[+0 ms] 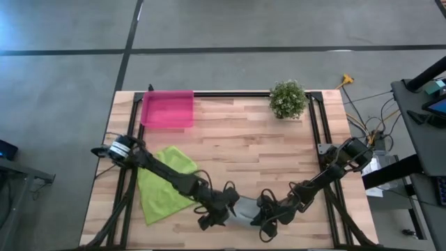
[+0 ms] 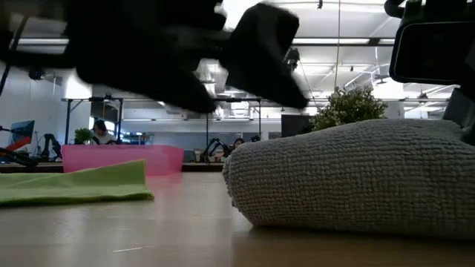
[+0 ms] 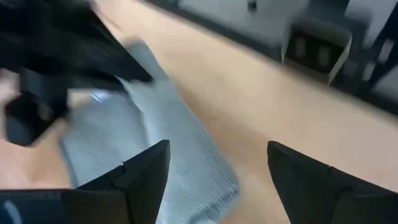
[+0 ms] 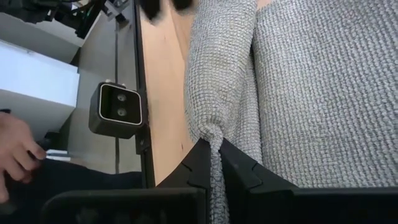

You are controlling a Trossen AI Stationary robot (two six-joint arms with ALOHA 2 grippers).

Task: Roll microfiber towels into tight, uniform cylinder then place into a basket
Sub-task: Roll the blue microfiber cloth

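Nubby grey towel [image 4: 298,81] roll, right gripper [image 4: 214,155] pinching its edge, left gripper [image 3: 214,177] spread.

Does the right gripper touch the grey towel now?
Touching. In the right wrist view the right gripper is closed on a pinched fold of the grey towel.

The grey towel [image 2: 356,174] is a coarse, nubbly cloth with a matt, looped weave; in the right wrist view its knit grid [image 4: 323,87] shows thread by thread. The green towel [image 1: 164,183] is soft, matt cloth too. The counter [image 1: 244,150] is pale wood planks with a smooth, faintly shiny finish, edged by dark metal rails. The basket [image 1: 167,108] is translucent pink plastic, smooth. The right pincer [image 4: 214,155], matt black, pinches a fold of the grey cloth.
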